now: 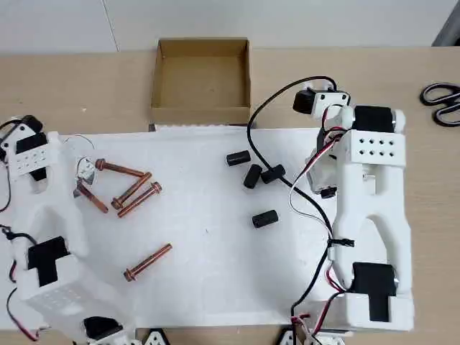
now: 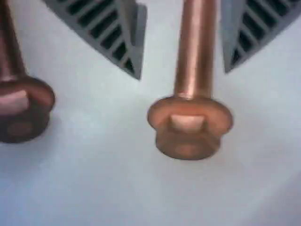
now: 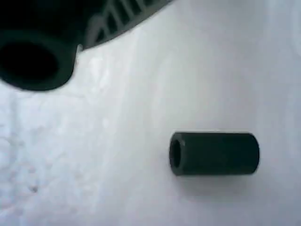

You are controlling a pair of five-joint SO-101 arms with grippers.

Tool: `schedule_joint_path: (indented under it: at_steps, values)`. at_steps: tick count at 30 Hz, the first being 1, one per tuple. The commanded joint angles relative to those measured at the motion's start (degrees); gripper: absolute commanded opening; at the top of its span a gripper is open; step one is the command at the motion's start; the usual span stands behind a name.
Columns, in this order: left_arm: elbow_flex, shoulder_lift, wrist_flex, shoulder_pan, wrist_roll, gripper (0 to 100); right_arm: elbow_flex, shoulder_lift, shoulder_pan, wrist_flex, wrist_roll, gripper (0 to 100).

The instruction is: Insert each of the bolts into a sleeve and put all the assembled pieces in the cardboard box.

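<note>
Five copper bolts lie on the left of the white board. My left gripper [image 1: 85, 176] stands open among them. In the left wrist view its grey fingers [image 2: 117, 33] straddle the shaft of one bolt [image 2: 190, 122] without touching it, and a second bolt's head [image 2: 21, 108] lies beside. Black sleeves [image 1: 264, 218] lie mid-board. My right gripper [image 1: 325, 185] is just right of them, shut on a black sleeve [image 3: 35, 59] held close to its finger [image 3: 127, 19]. Another sleeve [image 3: 214, 153] lies on the board below it. The cardboard box [image 1: 154, 79] stands at the back.
A lone bolt [image 1: 147, 262] lies toward the front of the white board [image 1: 215, 295]. Black cables [image 1: 255, 136] cross the board near the sleeves. Scissors [image 1: 442, 104] rest on the wooden table at the far right.
</note>
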Motion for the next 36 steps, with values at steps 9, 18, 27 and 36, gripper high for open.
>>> schedule_joint_path:
  at_steps: [9,18,27,36]
  values:
    - [-2.2,0.1,-5.6,-0.2,-1.8,11,-0.3,-0.1,0.3,0.4,0.5,0.3]
    - [-5.6,8.7,-6.1,-0.3,-1.9,11,-0.3,-0.1,0.3,0.5,0.5,0.3]
    - [-5.7,9.7,-5.0,-0.2,-1.9,8,-0.3,-0.1,0.2,0.5,0.4,0.3]
    - [-11.6,9.6,4.1,1.5,-3.0,1,-0.3,-0.1,0.2,0.4,0.4,0.3]
